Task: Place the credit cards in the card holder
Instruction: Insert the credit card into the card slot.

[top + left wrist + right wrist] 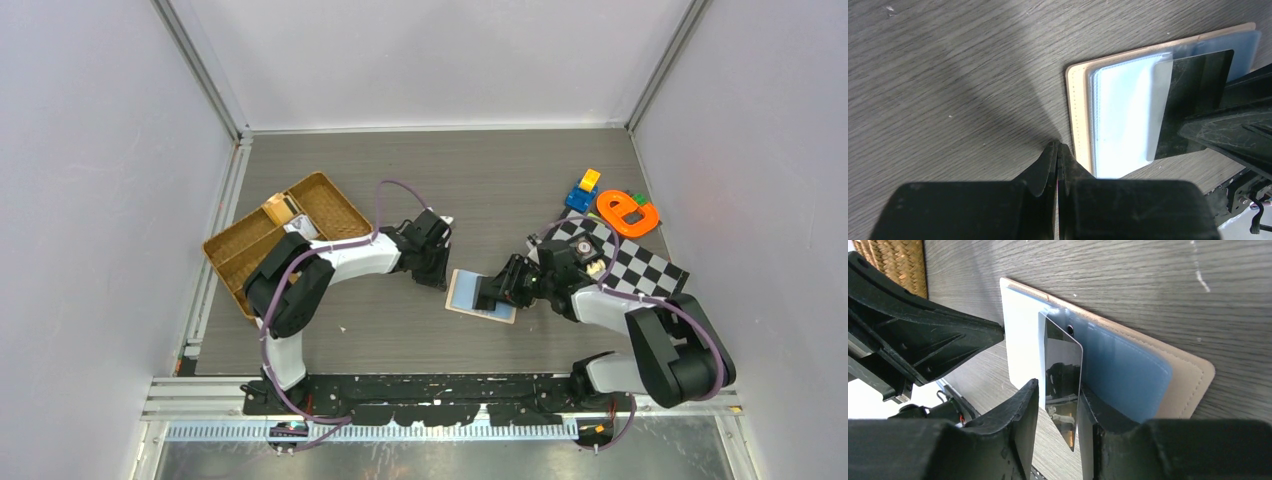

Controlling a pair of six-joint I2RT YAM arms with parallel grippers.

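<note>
A silver-grey card (1063, 365) is between the opening jaws of the right gripper (1057, 390), its far end laid over the clear pockets of the open card holder (1079, 100), beside whose edge the jaws of the left gripper (1058, 150) are pressed together low over the grey table (948, 75).

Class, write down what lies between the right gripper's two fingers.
A shiny grey-silver card, reaching over the open card holder; the right wrist view shows it.
</note>
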